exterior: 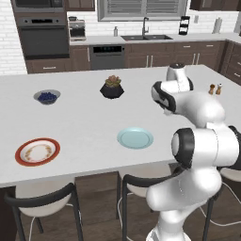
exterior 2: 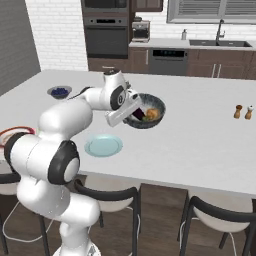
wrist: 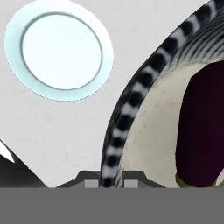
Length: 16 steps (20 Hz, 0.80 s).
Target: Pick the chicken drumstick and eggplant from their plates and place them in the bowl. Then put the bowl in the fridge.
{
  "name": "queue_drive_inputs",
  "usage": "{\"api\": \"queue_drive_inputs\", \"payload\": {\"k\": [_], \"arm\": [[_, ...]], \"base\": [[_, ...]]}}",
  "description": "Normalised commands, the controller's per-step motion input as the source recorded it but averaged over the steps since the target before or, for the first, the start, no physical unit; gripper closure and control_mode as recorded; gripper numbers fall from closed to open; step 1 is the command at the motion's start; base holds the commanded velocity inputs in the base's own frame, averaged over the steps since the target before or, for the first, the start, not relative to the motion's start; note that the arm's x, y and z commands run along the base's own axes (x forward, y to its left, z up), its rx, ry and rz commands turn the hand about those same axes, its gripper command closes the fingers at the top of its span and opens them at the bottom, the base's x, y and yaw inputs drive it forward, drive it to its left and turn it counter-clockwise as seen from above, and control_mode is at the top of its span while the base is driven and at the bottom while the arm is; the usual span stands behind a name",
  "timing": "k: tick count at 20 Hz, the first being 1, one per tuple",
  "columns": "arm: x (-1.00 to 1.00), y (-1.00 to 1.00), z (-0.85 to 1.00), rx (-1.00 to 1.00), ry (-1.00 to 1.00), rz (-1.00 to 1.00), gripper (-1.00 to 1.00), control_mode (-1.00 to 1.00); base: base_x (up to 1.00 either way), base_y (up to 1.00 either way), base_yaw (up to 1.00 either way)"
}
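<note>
The claw point(wrist: 110, 177) is clenched on the rim of the dark bowl point(exterior 2: 155, 112), 1 finger on each side of the striped edge, which rises between the 2 tips in the hand view. In the right base view the bowl sits at the end of the hand, tilted slightly and apparently raised off the white island counter point(exterior 2: 200, 135), though whether its base clears the surface cannot be told for certain.

Just inside the rim from the claw, the dark-purple eggplant point(wrist: 203, 131) lies in the bowl, its green cap nearest the fingers. In the right base view the golden-brown chicken drumstick point(exterior 2: 152, 114) lies beyond it in the same bowl, touching or just beside the eggplant.

On the outer side of the rim from the claw, near the bowl, the pale blue-green plate point(wrist: 59, 50) lies flat on the counter, bare. Farther off on that same side, near the counter's edge, lies the white plate with the orange-red rim point(exterior: 37, 151), carrying only brownish marks.

Well beyond the claw across the island stand a black faceted pot with a plant point(exterior: 112, 88) and a small grey bowl of blue berries point(exterior: 47, 97). A pair of shakers point(exterior 2: 243, 112) stands well apart on the bowl's far side
</note>
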Motion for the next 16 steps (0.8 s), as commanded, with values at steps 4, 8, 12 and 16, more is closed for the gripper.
{"api": "queue_drive_inputs", "payload": {"k": [4, 8, 12, 16], "arm": [[-0.31, 0.59, 0.06, -0.08, 0.0, 0.78, 1.0, -1.0], [-0.48, 0.13, 0.33, -0.04, 0.0, 0.65, 1.0, -1.0], [-0.52, 0.04, 0.36, -0.12, 0.0, 0.41, 1.0, -1.0], [-0.59, 0.14, 0.27, -0.22, 0.0, 0.19, 1.0, -1.0]], "base": [[0.0, 0.0, 0.0], [0.0, 0.0, 0.0], [0.0, 0.0, 0.0], [0.0, 0.0, 0.0]]}}
